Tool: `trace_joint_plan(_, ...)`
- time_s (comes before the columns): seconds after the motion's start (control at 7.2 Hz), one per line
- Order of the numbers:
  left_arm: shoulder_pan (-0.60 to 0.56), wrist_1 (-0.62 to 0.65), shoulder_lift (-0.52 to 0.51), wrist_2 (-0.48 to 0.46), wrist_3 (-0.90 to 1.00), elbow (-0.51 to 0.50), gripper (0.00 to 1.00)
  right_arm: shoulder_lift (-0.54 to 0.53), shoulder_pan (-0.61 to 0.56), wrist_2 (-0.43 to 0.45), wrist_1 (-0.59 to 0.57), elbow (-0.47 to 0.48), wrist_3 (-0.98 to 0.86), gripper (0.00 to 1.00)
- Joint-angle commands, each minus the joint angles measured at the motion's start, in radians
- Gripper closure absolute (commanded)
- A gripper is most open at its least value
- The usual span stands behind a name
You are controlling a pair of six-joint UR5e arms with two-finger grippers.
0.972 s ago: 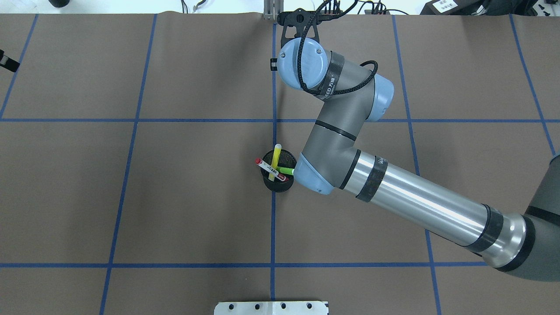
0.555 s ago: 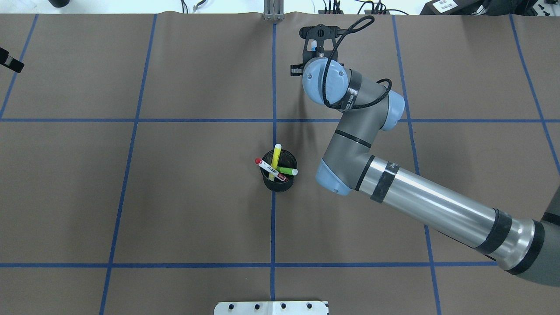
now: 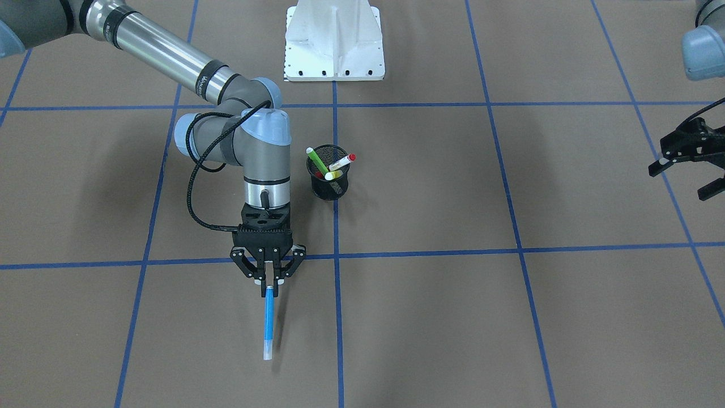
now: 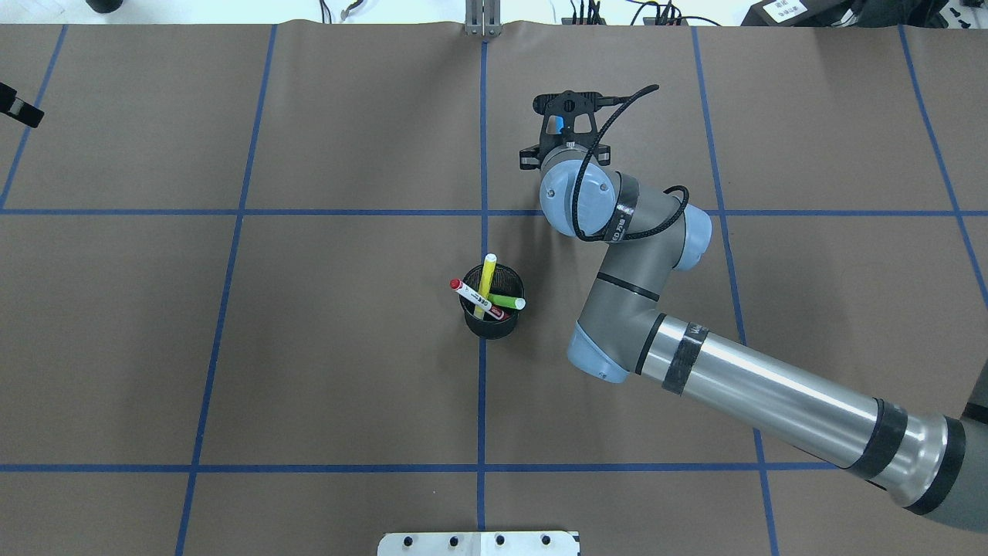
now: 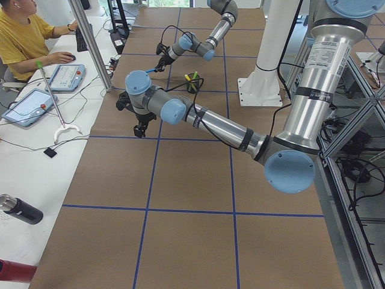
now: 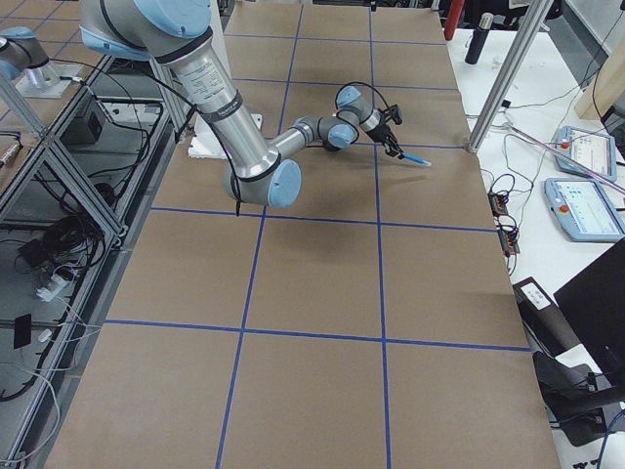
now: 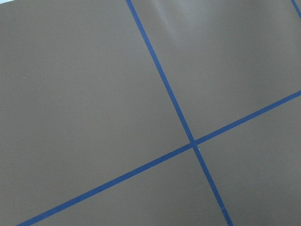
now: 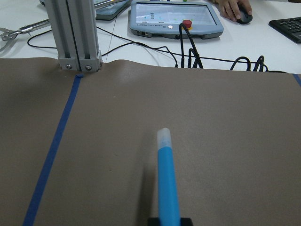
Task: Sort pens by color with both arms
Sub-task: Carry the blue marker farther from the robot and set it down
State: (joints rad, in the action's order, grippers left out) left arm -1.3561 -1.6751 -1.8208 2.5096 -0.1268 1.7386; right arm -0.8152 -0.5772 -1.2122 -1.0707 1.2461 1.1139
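Observation:
My right gripper [image 3: 269,287] is shut on the blue pen [image 3: 268,324], which points away from the robot, low over the table. In the right wrist view the blue pen [image 8: 167,183] sticks out forward from the jaws. In the overhead view the right gripper [image 4: 567,112] sits beyond the wrist. A black mesh cup [image 3: 328,182] at the table's middle holds the green pen [image 3: 317,161], the red-and-white pen [image 3: 342,162] and the yellow pen [image 3: 334,175]. My left gripper [image 3: 687,164] is open and empty, far off at the table's side.
Blue tape lines [image 4: 484,232] split the brown table cover into squares. The white pedestal base [image 3: 334,39] stands at the robot's edge. An aluminium post [image 8: 77,33] and operator tablets [image 8: 175,16] stand past the far edge. The left wrist view shows only table and tape lines [image 7: 188,136].
My right arm has swung to the right in the overhead view and drawn back from the far edge, with the blue pen in its gripper. The cup and its pens have not moved.

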Motion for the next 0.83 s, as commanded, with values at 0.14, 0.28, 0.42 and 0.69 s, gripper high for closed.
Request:
trace_joint_plan(0.14,0.000,0.000,-0.002,0.000,-0.005,0.002,0.00,0.007,-0.016,-0.042,0.020,0.001,0.010,0.02)
trace_joint_plan(0.28,0.000,0.000,-0.017,0.000,-0.034,0.002,0.00,0.010,-0.053,-0.125,0.021,0.007,0.020,0.02)
trace_joint_plan(0.42,0.002,0.000,-0.040,0.000,-0.130,0.012,0.00,0.010,-0.094,-0.212,0.021,0.010,0.032,0.01)
trace_joint_plan(0.69,0.093,0.006,-0.110,0.000,-0.354,0.048,0.00,0.002,-0.212,-0.532,0.008,0.012,0.011,0.01)
